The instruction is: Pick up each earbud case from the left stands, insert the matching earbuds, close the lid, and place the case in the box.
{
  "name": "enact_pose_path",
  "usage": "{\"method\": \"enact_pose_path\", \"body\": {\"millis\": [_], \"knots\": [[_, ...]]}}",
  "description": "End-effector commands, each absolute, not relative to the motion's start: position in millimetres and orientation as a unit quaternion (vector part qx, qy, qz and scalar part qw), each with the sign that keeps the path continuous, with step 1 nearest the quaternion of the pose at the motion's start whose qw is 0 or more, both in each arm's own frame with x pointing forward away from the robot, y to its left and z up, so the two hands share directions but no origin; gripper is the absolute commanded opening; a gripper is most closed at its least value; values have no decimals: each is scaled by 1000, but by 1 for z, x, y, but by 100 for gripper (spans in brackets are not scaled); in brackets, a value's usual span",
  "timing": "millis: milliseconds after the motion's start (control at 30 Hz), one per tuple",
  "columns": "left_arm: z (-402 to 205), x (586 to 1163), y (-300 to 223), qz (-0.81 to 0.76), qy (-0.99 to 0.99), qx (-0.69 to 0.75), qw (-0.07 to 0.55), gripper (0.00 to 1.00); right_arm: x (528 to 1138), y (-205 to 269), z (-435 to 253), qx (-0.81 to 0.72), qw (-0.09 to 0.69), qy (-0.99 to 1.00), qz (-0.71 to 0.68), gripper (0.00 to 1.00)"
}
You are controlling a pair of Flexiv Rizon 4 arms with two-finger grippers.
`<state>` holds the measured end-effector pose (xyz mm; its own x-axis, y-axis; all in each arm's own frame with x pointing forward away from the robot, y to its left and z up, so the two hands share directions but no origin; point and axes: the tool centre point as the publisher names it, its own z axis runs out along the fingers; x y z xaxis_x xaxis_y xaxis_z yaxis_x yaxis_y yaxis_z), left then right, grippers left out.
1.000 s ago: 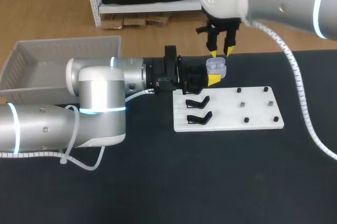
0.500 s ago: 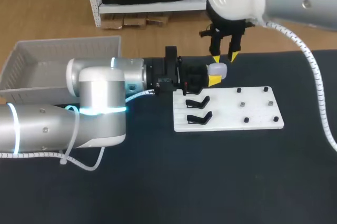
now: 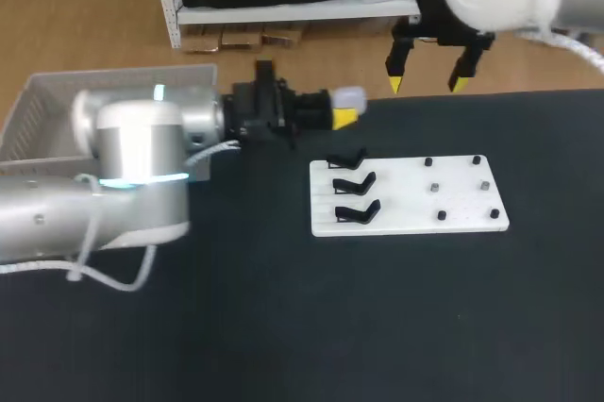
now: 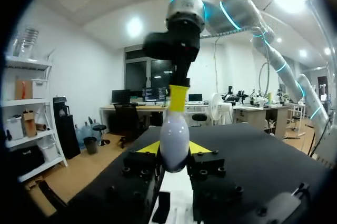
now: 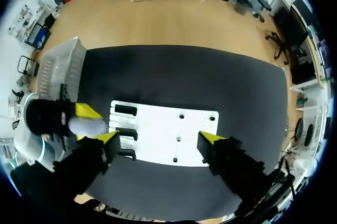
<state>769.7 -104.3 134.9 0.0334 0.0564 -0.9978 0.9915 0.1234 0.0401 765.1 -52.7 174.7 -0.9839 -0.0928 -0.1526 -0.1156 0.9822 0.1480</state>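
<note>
The earbud case (image 3: 350, 96), lid apparently shut, is pinched in the left gripper (image 3: 345, 108). The box (image 3: 94, 91) lies at its nine o'clock, so I'd say only the drop-off remains. The stands (image 3: 354, 183) at five o'clock look empty. The right gripper (image 3: 427, 84) hangs spread wide at three.

Blk table (image 3: 283, 326) w/ white board (image 3: 406, 200).

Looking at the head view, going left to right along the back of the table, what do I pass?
white basket → left tool, shut on the earbud case → right tool, open and empty
</note>
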Motion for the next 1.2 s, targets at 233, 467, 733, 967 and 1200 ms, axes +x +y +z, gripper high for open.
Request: {"method": "enact_pose_path", "body": {"millis": [233,467,733,967,1200], "knots": [[157,764,52,-389,556,472,563,0,757,-57,174,-46,158,982,88,100],[149,790,148,-336,591,447,582,0,757,-57,174,-46,158,982,88,100],[119,811,194,-294,656,425,550,0,757,-57,174,-46,158,982,88,100],[90,821,209,-280,691,395,537,33,757,-57,174,-46,158,982,88,100],[82,822,218,-272,708,372,535,100,757,-57,174,-46,158,982,88,100]]}}
